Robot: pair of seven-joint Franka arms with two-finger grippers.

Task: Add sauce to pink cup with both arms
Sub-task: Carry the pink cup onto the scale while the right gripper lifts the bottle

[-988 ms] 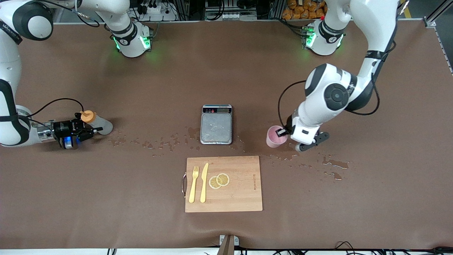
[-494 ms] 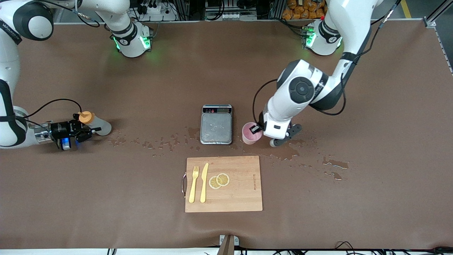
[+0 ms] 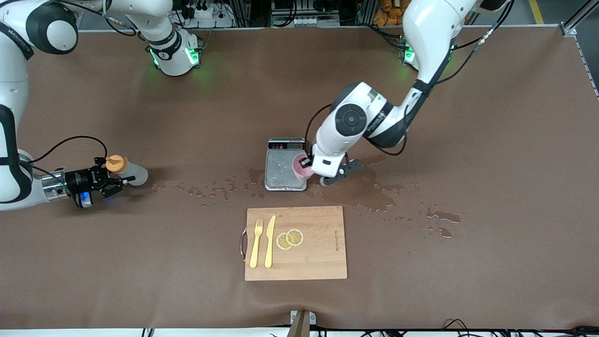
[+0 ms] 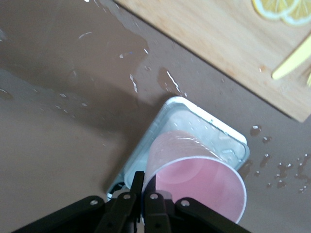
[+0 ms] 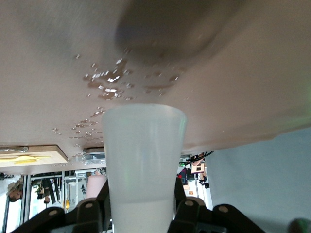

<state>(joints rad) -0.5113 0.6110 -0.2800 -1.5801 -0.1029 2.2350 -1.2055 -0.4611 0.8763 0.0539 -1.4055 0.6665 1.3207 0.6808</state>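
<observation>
Sauce bottle (image 3: 127, 169) sits pinched in the right gripper (image 3: 111, 178) toward the right arm's end of the table in the front view, lifted a little and tilted, its orange cap (image 3: 115, 164) up. Bare brown table (image 3: 187, 117) lies open between it and the scale (image 3: 286, 164), crossed only by a trail of wet spots (image 3: 206, 187). The left gripper (image 3: 306, 164) holds the pink cup (image 3: 302, 167) by its rim over the edge of the scale toward the left arm's end, one finger inside the cup and one outside. A cutting board (image 3: 295, 243) lies nearer the front camera than the scale, carrying a fork (image 3: 255, 243), a knife (image 3: 269, 241) and lemon slices (image 3: 289, 238) — a strip of damp table separates board and scale. Puddles (image 3: 442, 217) spread toward the left arm's end.

The left wrist view shows the pink cup (image 4: 194, 182) tilted, its rim clamped between the black fingers (image 4: 155, 206), with the scale's rounded corner (image 4: 228, 141) under it and a wet patch (image 4: 97, 63) on the table beside it. The board's edge (image 4: 214, 63) runs close by the scale.

The right wrist view shows the bottle's whitish body (image 5: 142, 160) gripped between the black fingers (image 5: 187, 213), hanging over open table with droplets (image 5: 109, 85). The board's corner (image 5: 34, 155) and the pink cup (image 5: 95, 184) show small, far off.
</observation>
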